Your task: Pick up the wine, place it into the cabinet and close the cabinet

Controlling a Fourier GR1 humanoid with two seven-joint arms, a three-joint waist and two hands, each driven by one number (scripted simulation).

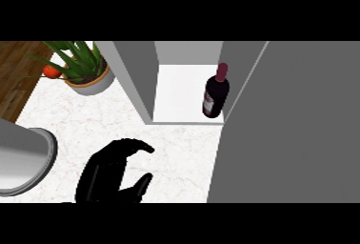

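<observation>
A dark wine bottle (215, 96) with a red neck and a pale label stands upright inside the open cabinet (175, 97), at the right side of its white shelf. The cabinet's grey door (288, 128) stands open and fills the right of the view, its edge just beside the bottle. My left hand (105, 176) is over the marble counter below and left of the cabinet opening, well apart from the bottle. Its fingers are relaxed and slightly bent, with the thumb out, and it holds nothing. My right hand does not show.
A potted green plant (88, 71) stands at the back left, with a small red fruit (51, 71) beside it. A large grey round vessel (21, 162) sits at the left edge. The cabinet's left wall (134, 81) juts toward the counter.
</observation>
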